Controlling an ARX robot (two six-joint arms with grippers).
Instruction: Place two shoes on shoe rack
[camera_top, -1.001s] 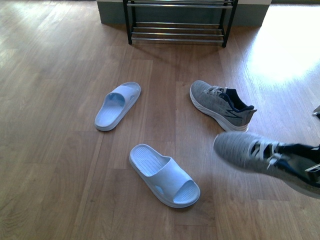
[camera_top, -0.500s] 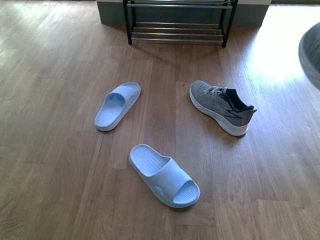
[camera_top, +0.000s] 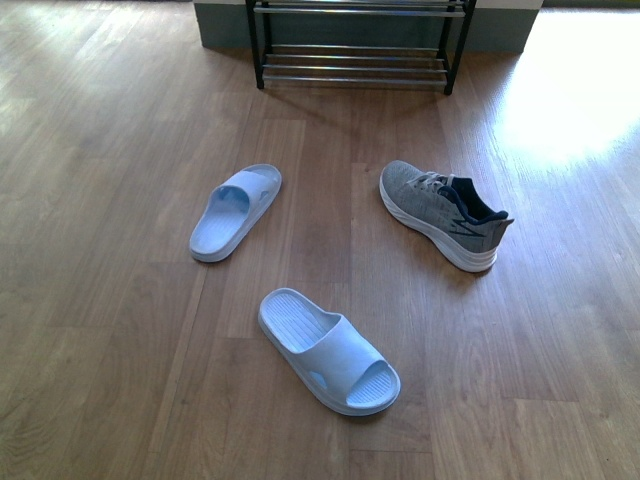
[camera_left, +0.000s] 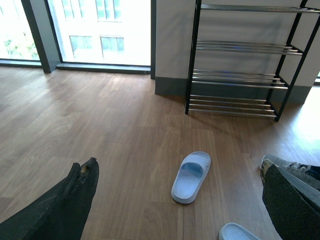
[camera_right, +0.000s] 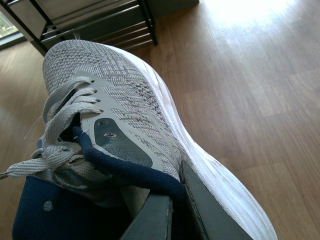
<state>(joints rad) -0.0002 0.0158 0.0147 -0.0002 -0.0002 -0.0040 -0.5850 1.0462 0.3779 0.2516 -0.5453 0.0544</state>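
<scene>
Left claw (camera_left: 177, 170): spread wide and empty, hanging over the floor (camera_top: 100, 300).
Far slide (camera_top: 235, 212): flat on the floor, left of centre.
Near slide (camera_top: 330, 350): nearest the robot, well apart from its partner.
Rack (camera_top: 355, 45): against the far wall; every bar you can see is bare.
Floor sneaker (camera_top: 445, 212): right of centre, upright on its sole.
Right claw (camera_right: 180, 212): closed on the other sneaker (camera_right: 125, 110), pinching its side at the collar and holding it off the floor, toe towards the rack. It is not in the front view.
Progress: nothing is shelved yet. One shoe is lifted, so you have both placements left.
Room: the floor between the held shoe and the rack looks open — mind the black uprights and the front bars as you go in.
</scene>
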